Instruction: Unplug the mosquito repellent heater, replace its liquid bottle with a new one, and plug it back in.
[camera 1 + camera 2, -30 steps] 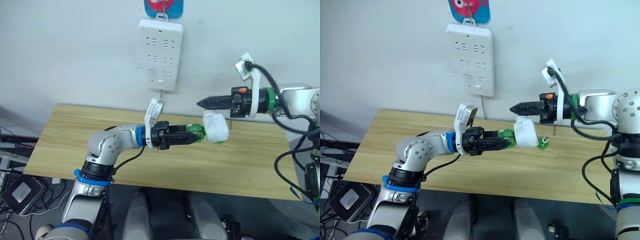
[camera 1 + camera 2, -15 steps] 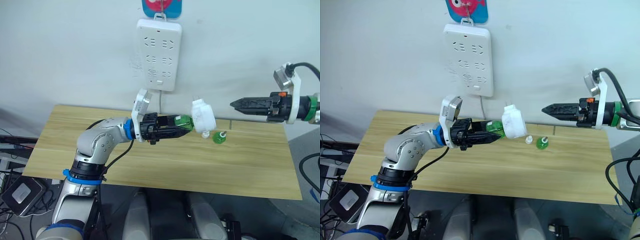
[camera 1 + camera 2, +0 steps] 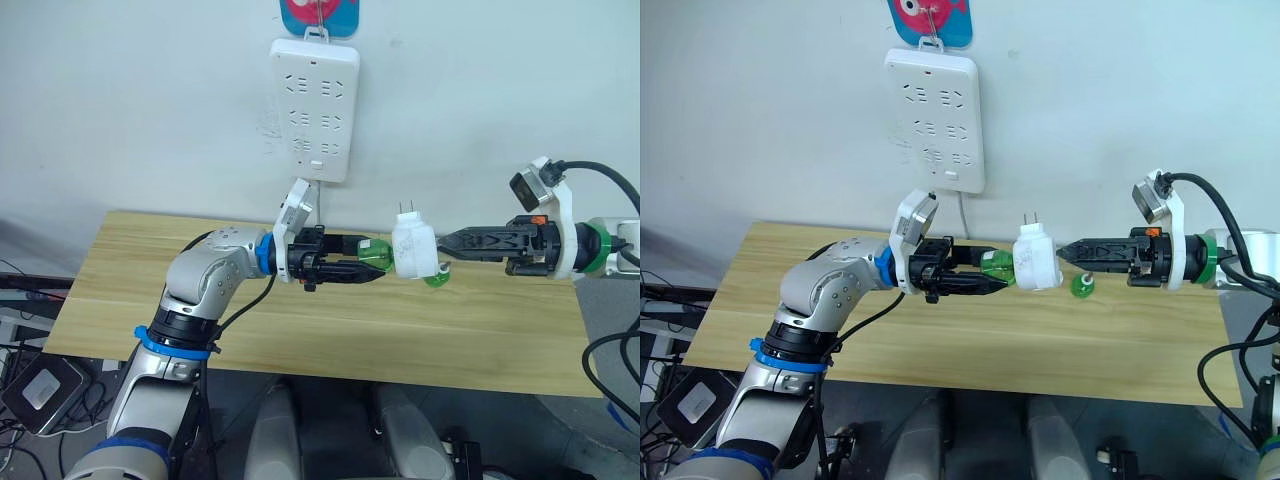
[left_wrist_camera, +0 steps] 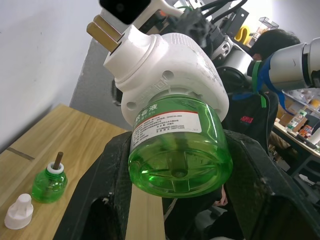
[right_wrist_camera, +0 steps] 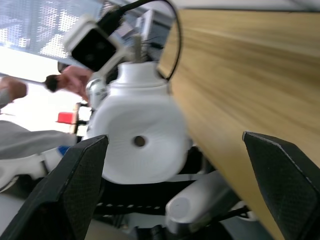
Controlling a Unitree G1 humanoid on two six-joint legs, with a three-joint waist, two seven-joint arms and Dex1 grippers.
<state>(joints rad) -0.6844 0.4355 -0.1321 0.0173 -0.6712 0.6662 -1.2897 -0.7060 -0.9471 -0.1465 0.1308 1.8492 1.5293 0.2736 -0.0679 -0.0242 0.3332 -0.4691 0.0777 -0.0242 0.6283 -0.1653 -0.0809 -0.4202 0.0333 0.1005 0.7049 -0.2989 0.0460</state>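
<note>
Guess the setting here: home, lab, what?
Probably a robot lab or test room, not a home. A bare wooden table stands against a plain wall, a power strip hangs there as a fixture, and cluttered shelves show behind a seated person.

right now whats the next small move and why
Probably close the right gripper on the mosquito repellent heater: its fingers stand open at the heater, while the left gripper clamps the green bottle screwed in, prongs up, off the power strip.
</note>
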